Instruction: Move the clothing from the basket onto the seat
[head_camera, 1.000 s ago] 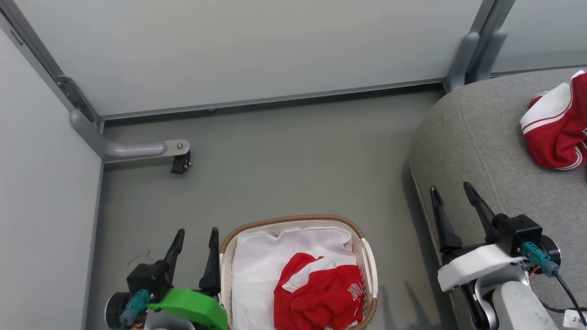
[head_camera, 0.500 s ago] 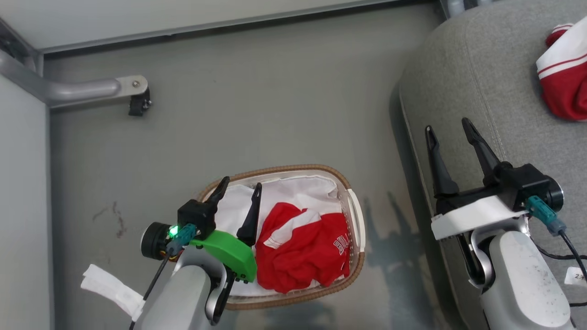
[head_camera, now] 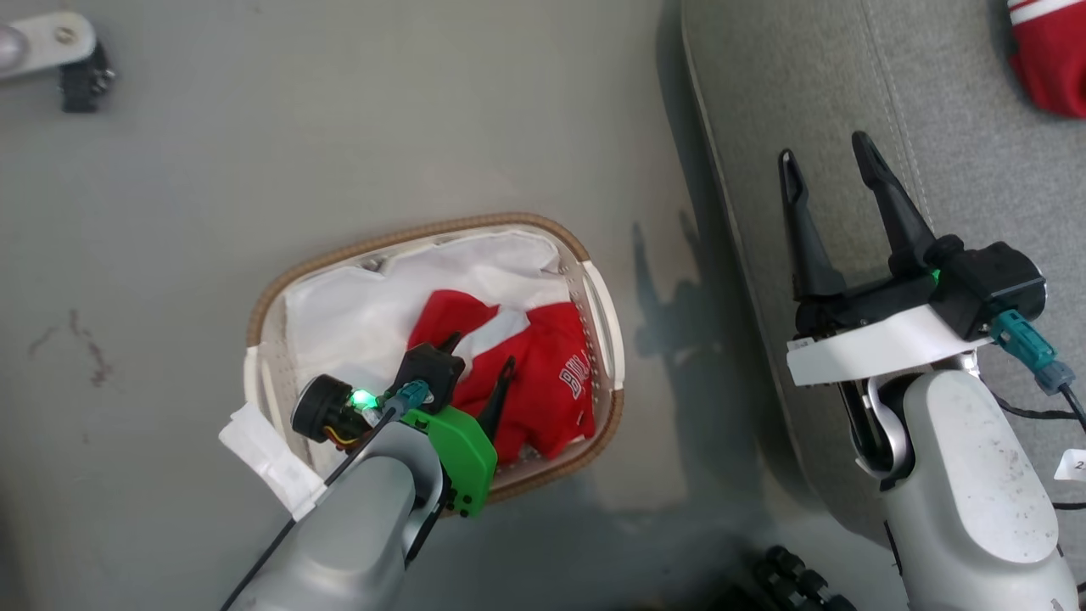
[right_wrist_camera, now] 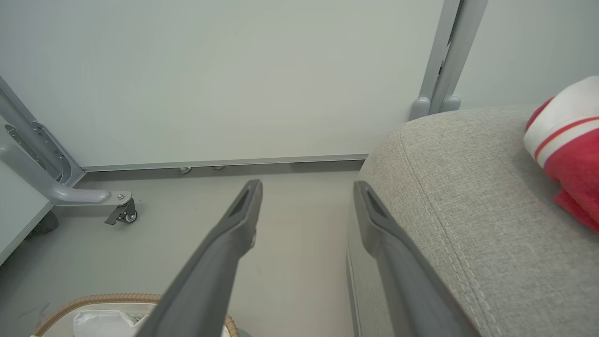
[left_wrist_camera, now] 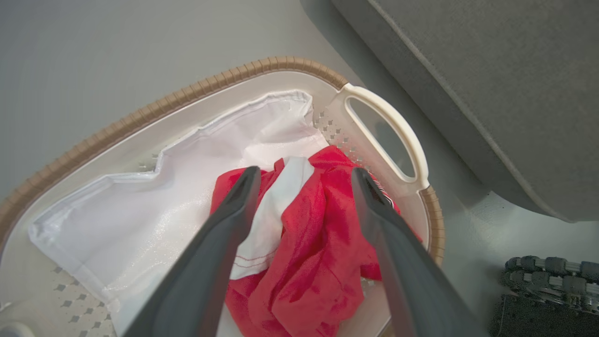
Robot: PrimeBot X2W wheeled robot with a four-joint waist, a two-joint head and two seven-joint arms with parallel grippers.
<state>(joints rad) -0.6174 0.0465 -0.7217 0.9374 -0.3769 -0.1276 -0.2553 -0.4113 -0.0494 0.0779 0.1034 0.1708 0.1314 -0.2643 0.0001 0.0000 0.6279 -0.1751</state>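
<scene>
The basket point(head_camera: 424, 231), white with a brown woven rim, stands on the grey floor left of the seat point(head_camera: 933, 102). Red clothing point(head_camera: 551, 373) with white trim lies bunched in its right half on the white liner point(head_camera: 356, 314). My left gripper point(head_camera: 479, 352) hangs open just above that garment; in the left wrist view the left gripper point(left_wrist_camera: 305, 172) has its fingers on either side of the red clothing point(left_wrist_camera: 323, 234), apart from it. My right gripper point(head_camera: 825, 148) is open and empty over the seat's left edge. Another red garment point(head_camera: 1048, 59) lies on the seat.
A partition's metal foot with a caster point(head_camera: 76, 76) is at the far left of the floor. A dark ridged part point(head_camera: 797, 577) lies low beside the seat. Pale partition panels point(right_wrist_camera: 234, 79) close off the far side, beyond the seat point(right_wrist_camera: 468, 196).
The head camera has tilted down, shifting the whole picture. My left gripper has gone from the floor beside the basket to over the red clothing inside it. The right gripper stays open.
</scene>
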